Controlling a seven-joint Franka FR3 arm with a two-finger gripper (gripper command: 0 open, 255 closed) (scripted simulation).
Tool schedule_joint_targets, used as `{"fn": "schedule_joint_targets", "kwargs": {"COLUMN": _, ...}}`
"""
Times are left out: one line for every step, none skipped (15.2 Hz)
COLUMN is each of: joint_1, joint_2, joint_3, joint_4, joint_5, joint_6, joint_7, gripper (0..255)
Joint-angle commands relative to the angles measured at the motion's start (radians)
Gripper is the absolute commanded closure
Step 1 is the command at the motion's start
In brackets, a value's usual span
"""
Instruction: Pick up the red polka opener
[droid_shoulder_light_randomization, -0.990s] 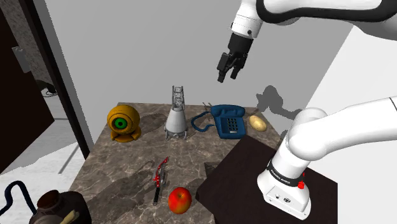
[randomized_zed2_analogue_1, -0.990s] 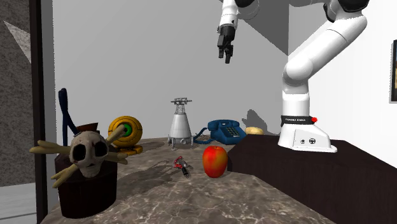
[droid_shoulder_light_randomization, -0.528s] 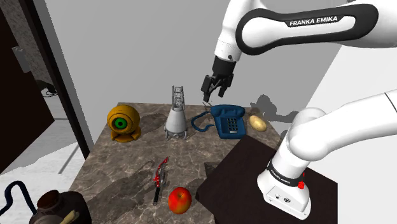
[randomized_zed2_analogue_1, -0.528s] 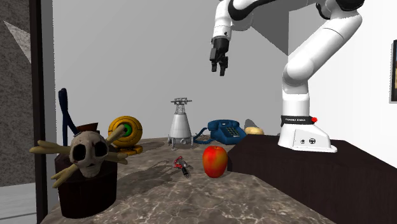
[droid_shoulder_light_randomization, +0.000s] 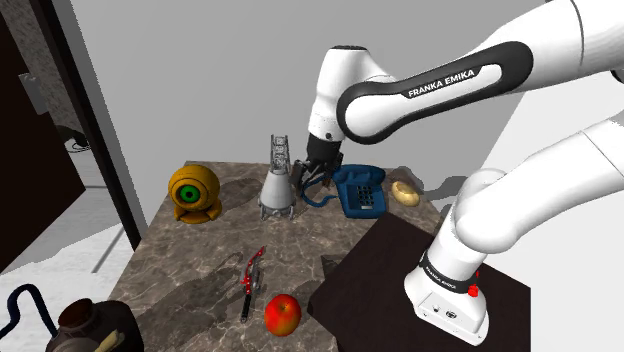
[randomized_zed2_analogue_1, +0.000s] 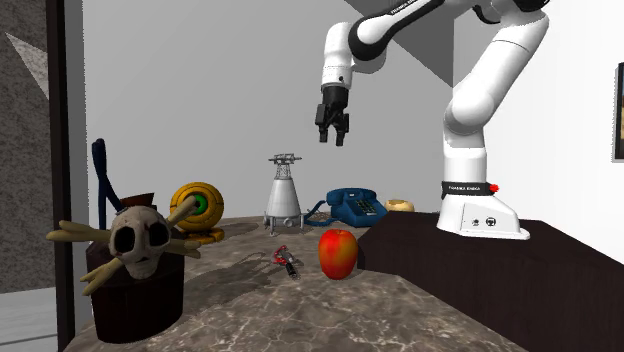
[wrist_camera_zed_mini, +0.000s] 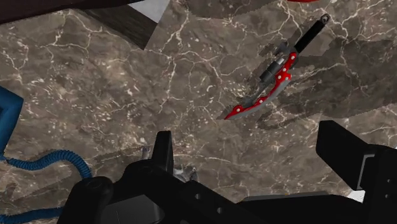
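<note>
The red opener with white dots and a black handle (droid_shoulder_light_randomization: 251, 280) lies flat on the brown marble table (droid_shoulder_light_randomization: 190, 270), beside a red apple (droid_shoulder_light_randomization: 283, 314). In the second exterior view the opener (randomized_zed2_analogue_1: 287, 261) rests just left of the apple (randomized_zed2_analogue_1: 338, 253). My gripper (droid_shoulder_light_randomization: 307, 176) hangs open, high over the table's far part, between the grey tower model (droid_shoulder_light_randomization: 277, 180) and the blue telephone (droid_shoulder_light_randomization: 359, 188). It is well above and beyond the opener. In the wrist view the opener (wrist_camera_zed_mini: 275, 78) lies ahead of the open fingers (wrist_camera_zed_mini: 163, 153), nothing between them.
A yellow round camera-like object (droid_shoulder_light_randomization: 194, 194) stands at the shoulder view's left. A tan bun-like item (droid_shoulder_light_randomization: 404, 192) lies past the telephone. A skull jar (randomized_zed2_analogue_1: 135, 262) sits at the table's near end. My dark stand (droid_shoulder_light_randomization: 400, 300) borders the table by the apple.
The arm has swung down and to the shoulder view's left, bringing the gripper from high above the telephone to just beside the tower model. The fingers stay open. Nothing on the table moved.
</note>
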Motion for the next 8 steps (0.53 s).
{"fn": "schedule_joint_targets", "kwargs": {"joint_1": 0.0, "joint_2": 0.062, "joint_3": 0.036, "joint_4": -0.002, "joint_5": 0.006, "joint_6": 0.064, "joint_7": 0.041, "gripper": 0}}
{"fn": "schedule_joint_targets", "kwargs": {"joint_1": -0.002, "joint_2": 0.099, "joint_3": 0.056, "joint_4": -0.002, "joint_5": 0.006, "joint_6": 0.099, "joint_7": 0.063, "gripper": 0}}
{"fn": "schedule_joint_targets", "kwargs": {"joint_1": -0.004, "joint_2": 0.136, "joint_3": 0.076, "joint_4": -0.001, "joint_5": 0.003, "joint_6": 0.134, "joint_7": 0.087, "gripper": 0}}
{"fn": "schedule_joint_targets", "kwargs": {"joint_1": -0.008, "joint_2": 0.176, "joint_3": 0.096, "joint_4": 0.002, "joint_5": -0.002, "joint_6": 0.169, "joint_7": 0.112, "gripper": 0}}
{"fn": "schedule_joint_targets", "kwargs": {"joint_1": -0.013, "joint_2": 0.217, "joint_3": 0.116, "joint_4": 0.007, "joint_5": -0.01, "joint_6": 0.203, "joint_7": 0.138, "gripper": 0}}
{"fn": "schedule_joint_targets", "kwargs": {"joint_1": -0.019, "joint_2": 0.259, "joint_3": 0.136, "joint_4": 0.013, "joint_5": -0.022, "joint_6": 0.237, "joint_7": 0.167, "gripper": 0}}
{"fn": "schedule_joint_targets", "kwargs": {"joint_1": -0.027, "joint_2": 0.303, "joint_3": 0.156, "joint_4": 0.021, "joint_5": -0.039, "joint_6": 0.27, "joint_7": 0.198, "gripper": 0}}
{"fn": "schedule_joint_targets", "kwargs": {"joint_1": -0.035, "joint_2": 0.348, "joint_3": 0.175, "joint_4": 0.03, "joint_5": -0.061, "joint_6": 0.302, "joint_7": 0.233, "gripper": 0}}
